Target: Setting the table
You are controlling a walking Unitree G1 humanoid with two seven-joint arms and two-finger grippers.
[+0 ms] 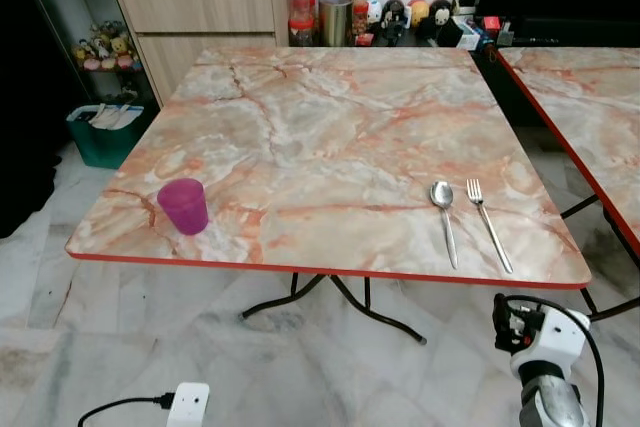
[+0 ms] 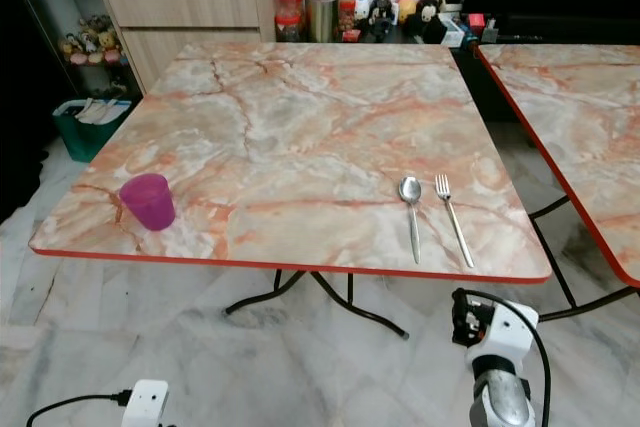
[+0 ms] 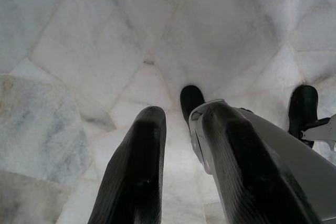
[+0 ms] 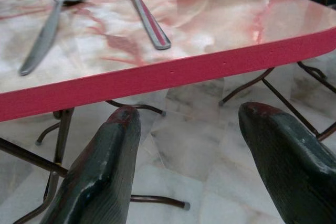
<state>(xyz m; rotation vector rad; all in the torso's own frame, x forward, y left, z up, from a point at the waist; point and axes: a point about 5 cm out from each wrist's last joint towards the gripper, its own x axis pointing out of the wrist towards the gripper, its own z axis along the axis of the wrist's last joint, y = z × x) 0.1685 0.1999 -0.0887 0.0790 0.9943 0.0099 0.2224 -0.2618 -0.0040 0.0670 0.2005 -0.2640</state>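
Right tool, fingers spread and empty, hangs below the table edge nearest the spoon and fork, handles pointing toward it; cup far left; left tool released, idle.

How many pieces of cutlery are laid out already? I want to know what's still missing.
2: a spoon and a fork, side by side near the table's front right edge, spoon on the robot's left. No knife seen.
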